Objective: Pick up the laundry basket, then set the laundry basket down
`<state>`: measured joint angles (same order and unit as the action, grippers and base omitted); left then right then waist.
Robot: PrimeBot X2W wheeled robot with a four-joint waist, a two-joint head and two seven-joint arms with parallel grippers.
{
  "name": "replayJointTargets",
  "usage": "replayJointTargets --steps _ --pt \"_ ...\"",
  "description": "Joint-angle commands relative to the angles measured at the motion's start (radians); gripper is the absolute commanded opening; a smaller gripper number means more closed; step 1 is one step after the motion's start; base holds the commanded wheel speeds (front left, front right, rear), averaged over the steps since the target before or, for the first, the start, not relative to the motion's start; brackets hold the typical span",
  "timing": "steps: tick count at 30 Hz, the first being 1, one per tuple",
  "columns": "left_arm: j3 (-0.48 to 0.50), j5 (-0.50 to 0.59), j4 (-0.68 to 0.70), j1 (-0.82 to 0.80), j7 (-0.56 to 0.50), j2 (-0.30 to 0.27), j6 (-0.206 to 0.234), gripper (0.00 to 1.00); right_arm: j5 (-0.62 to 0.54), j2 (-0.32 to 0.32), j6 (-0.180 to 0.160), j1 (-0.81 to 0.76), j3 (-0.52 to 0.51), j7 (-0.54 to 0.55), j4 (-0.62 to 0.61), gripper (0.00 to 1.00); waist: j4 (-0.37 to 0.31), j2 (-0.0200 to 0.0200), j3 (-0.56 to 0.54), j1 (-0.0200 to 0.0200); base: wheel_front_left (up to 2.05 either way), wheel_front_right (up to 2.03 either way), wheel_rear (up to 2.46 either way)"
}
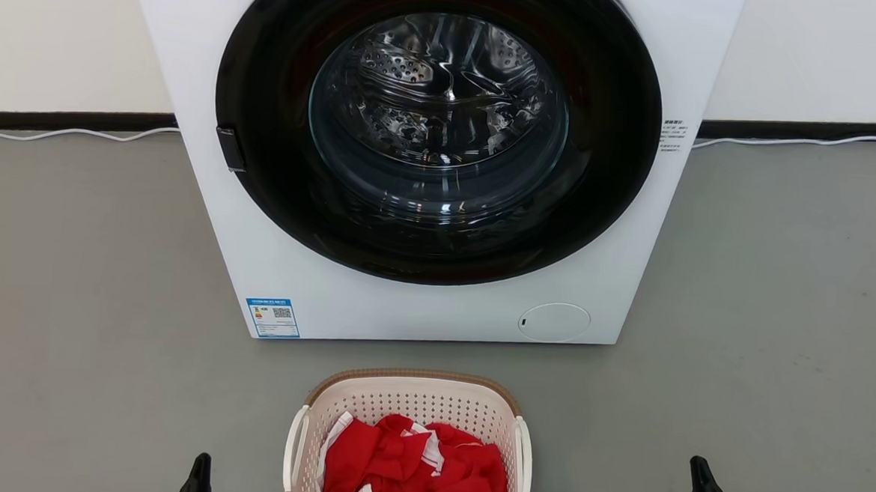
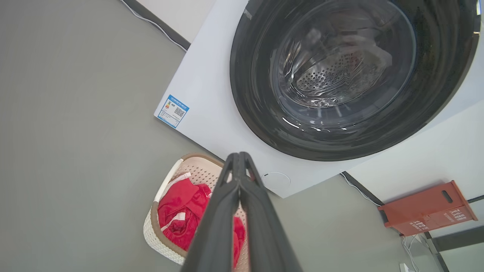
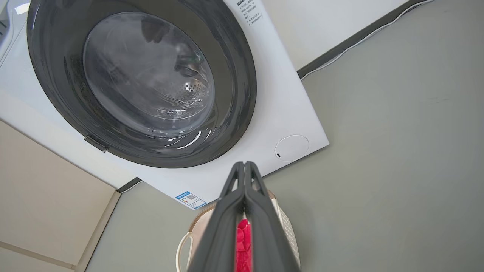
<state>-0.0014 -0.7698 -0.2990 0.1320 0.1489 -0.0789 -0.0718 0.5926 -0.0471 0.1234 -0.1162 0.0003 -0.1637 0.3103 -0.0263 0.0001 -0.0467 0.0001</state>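
The left pincer (image 2: 239,155) and right pincer (image 3: 245,163), each closed on nothing, flank the laundry basket (image 1: 413,401), which sits on the grey floor (image 1: 68,294) holding red clothes (image 1: 411,466), just before the white washer (image 1: 294,268).

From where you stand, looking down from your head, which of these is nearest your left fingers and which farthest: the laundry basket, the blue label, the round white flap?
1. Laundry basket, on the floor just right of the left fingers.
2. Blue label, at the lower left corner of the washer.
3. Round white flap, at its lower right.
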Motion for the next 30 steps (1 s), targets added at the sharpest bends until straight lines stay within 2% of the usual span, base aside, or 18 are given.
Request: replayJointTargets --steps 1,30 --pt "0.019 -0.040 0.028 -0.054 -0.009 -0.006 -0.011 0.00 0.045 -0.011 0.002 0.056 -0.001 0.011 -0.029 0.00 0.001 -0.0001 0.001 -0.0001 0.00 0.00 0.00" --pt "0.051 -0.300 0.036 -0.115 -0.092 0.005 -0.026 0.00 0.369 -0.015 0.004 0.110 -0.029 0.090 -0.041 0.00 0.009 -0.0001 0.017 -0.0001 0.00 0.00 0.00"
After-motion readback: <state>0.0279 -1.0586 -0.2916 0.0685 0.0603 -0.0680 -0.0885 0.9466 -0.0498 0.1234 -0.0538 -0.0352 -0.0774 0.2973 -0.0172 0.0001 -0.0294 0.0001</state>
